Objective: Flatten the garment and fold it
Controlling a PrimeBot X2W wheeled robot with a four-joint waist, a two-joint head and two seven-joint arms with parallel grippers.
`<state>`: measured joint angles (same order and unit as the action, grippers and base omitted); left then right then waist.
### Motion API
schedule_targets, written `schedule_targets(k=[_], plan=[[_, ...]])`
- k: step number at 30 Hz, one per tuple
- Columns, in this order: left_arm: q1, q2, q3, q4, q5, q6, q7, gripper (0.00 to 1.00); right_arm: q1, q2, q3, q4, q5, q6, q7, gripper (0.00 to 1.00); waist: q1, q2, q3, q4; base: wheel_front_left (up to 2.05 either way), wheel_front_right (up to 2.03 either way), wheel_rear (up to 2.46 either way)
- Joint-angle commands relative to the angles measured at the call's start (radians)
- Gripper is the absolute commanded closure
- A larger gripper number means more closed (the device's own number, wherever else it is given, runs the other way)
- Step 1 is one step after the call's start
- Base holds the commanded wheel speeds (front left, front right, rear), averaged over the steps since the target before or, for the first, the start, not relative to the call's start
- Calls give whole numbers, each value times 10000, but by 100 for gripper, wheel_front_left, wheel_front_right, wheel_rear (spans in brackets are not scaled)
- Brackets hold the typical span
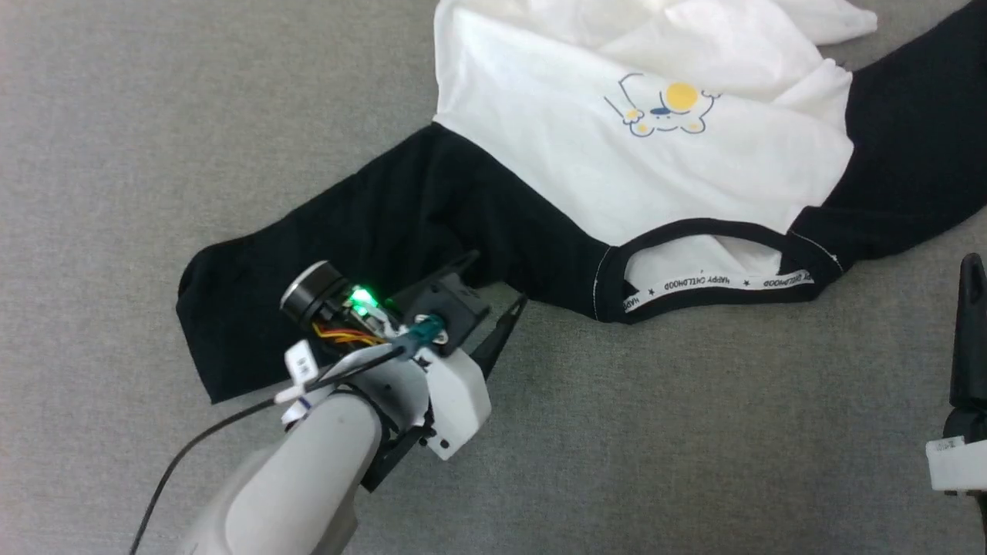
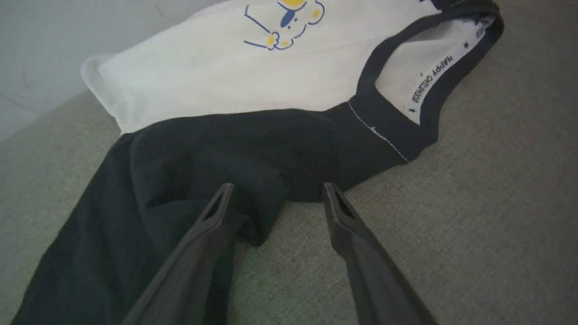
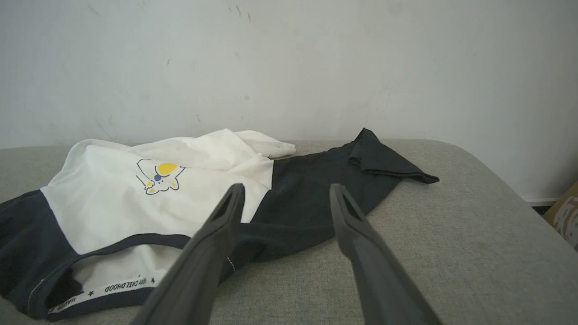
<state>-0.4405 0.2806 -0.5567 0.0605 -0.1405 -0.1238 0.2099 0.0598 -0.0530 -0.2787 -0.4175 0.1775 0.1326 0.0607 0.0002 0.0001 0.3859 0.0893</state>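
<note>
The garment (image 1: 617,162) lies spread on the grey cushion, collar (image 1: 694,231) towards me and the cartoon print (image 1: 667,108) facing up. Its white body is rumpled at the far side. One black sleeve (image 1: 324,262) runs to the lower left, the other (image 1: 910,154) to the upper right. My left gripper (image 1: 493,297) is open just above the near edge of the left sleeve, close to the shoulder. In the left wrist view the left gripper (image 2: 277,189) straddles that sleeve edge (image 2: 266,225) with nothing between the fingers. My right gripper (image 1: 971,277) is at the right edge, off the cloth; the right gripper (image 3: 286,189) is open and points at the right sleeve (image 3: 325,189).
The grey upholstered surface (image 1: 694,432) stretches bare in front of the collar. A pale wall (image 3: 289,67) stands behind it. The cushion's rounded right edge (image 3: 519,189) drops off, with a brown box corner (image 3: 564,216) beyond. A black cable (image 1: 193,447) trails from my left arm.
</note>
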Motion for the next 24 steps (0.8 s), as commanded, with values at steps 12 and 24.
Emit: schedule_targets(k=[12,24], plan=[[-1493,85,-1033,1703,-449,-51,158,0,-307,27,236,-325,-199,-19,157,0,-2,-1,942,-81,0,0,0],[-1459,-8,-1323,2521,-1251,136,-719,100,-349,27,404,-158,-190,-19,185,0,-2,-1,526,42,0,0,0]])
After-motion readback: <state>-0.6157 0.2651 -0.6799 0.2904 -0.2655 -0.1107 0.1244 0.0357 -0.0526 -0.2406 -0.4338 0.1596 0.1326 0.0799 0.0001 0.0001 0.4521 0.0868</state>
